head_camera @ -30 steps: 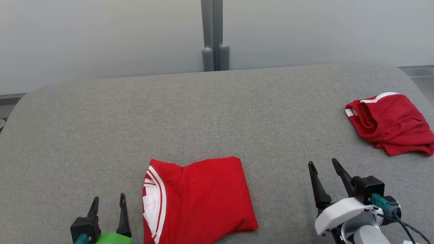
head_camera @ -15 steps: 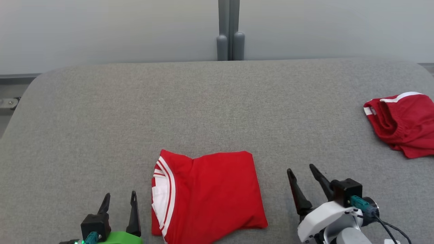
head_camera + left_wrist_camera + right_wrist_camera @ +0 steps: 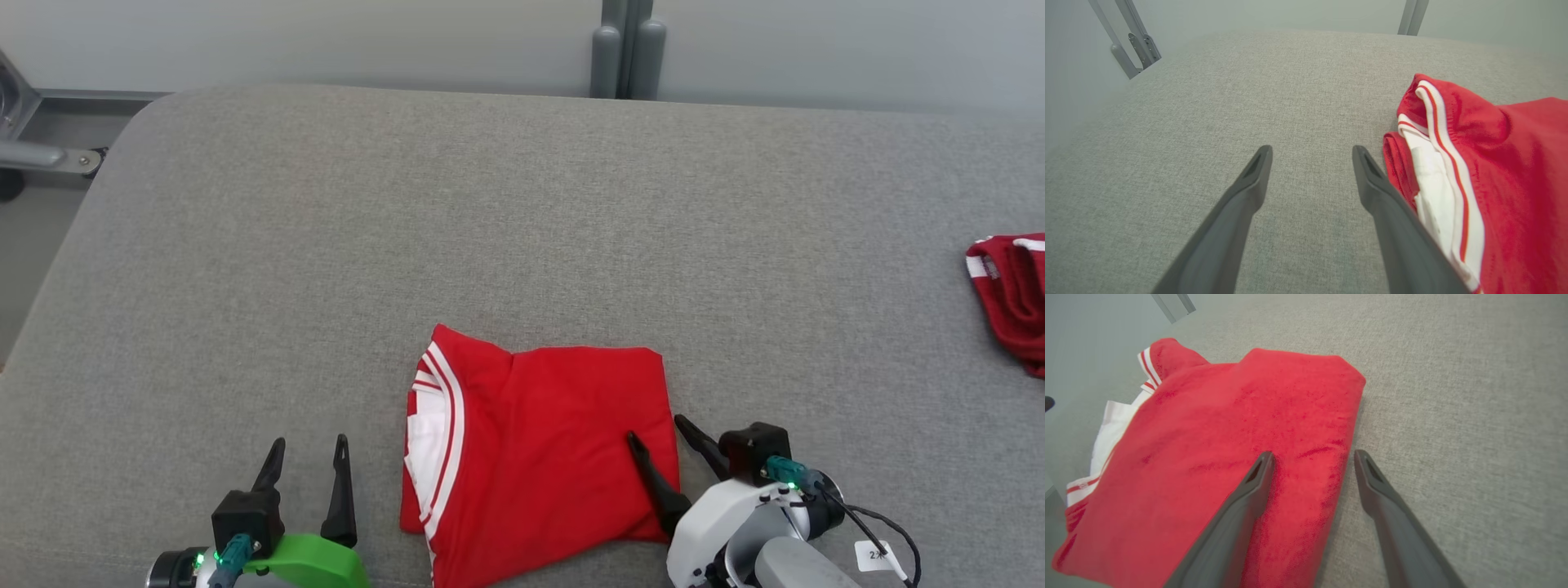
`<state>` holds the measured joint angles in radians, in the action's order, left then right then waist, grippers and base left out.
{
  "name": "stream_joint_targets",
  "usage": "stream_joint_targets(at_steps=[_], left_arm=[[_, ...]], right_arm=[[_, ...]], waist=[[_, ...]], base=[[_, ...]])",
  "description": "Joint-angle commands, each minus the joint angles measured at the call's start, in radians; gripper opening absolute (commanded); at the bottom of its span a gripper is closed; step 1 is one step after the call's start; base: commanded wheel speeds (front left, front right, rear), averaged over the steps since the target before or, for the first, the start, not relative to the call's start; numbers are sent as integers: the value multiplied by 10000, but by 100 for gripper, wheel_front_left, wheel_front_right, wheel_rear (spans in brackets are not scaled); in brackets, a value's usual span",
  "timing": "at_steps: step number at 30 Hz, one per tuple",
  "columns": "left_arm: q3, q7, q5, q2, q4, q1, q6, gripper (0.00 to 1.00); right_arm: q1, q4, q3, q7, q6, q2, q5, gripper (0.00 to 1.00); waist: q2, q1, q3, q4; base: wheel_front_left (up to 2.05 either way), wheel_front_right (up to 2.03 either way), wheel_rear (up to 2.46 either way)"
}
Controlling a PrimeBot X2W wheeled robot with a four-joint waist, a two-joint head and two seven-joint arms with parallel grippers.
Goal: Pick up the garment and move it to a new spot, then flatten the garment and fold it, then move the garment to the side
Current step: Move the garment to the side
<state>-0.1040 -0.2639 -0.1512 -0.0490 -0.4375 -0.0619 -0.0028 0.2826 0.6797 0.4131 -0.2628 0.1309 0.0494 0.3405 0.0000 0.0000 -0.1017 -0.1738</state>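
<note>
Currently right claw (image 3: 654,427) gapes empty astride garment (image 3: 539,441) edge; left claw (image 3: 310,439) gapes empty beside it.

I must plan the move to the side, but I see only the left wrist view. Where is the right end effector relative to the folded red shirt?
Observer: The right end effector is open over the right edge of the folded red shirt: one finger above the cloth, the other above the grey fabric surface.
Operator: Does anything else lie on that surface?
Observer: Yes, a crumpled red garment with white trim lies far to the right, apart from the shirt.
</note>
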Motion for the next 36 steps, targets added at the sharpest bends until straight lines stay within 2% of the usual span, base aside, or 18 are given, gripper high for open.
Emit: stream_joint_targets(at_steps=[1,7,9,10,17,24,25,30,36], left_arm=[[-27,4,-61,-37,-6,-152,38,100],[-77,4,-78,-35,-36,-165,25,100],[-54,4,-80,-35,-38,-133,35,100],[-38,4,-70,-35,-43,-105,37,100],[150,4,-59,-34,-59,210,13,100],[325,4,26,-35,8,321,-80,100],[325,4,26,-35,8,321,-80,100],[260,4,-134,-34,109,262,-91,100],[104,4,-80,-35,232,-53,-122,100]], right_arm=[[153,176,48,-20,-6,33,23,100],[445,1340,408,6,-8,35,416,100],[473,1412,580,6,-8,28,574,27],[508,1342,559,6,-8,29,644,0],[293,841,-441,-20,-14,66,284,0],[-42,429,-1698,-20,-14,89,-245,0],[-42,429,-1698,-20,-14,89,-245,0],[-159,209,-2254,-20,-14,64,-494,0],[-140,131,-2356,-20,-14,48,-607,0]], waist=[[0,0,-120,-211],[0,0,-98,-373],[0,0,-54,-363],[0,0,-21,-343],[0,0,434,168],[0,0,731,1448],[0,0,731,1448],[0,0,710,2699],[0,0,439,4141]], base=[[0,0,0],[0,0,0],[0,0,0],[0,0,0],[0,0,0],[0,0,0],[0,0,0],[0,0,0],[0,0,0]])
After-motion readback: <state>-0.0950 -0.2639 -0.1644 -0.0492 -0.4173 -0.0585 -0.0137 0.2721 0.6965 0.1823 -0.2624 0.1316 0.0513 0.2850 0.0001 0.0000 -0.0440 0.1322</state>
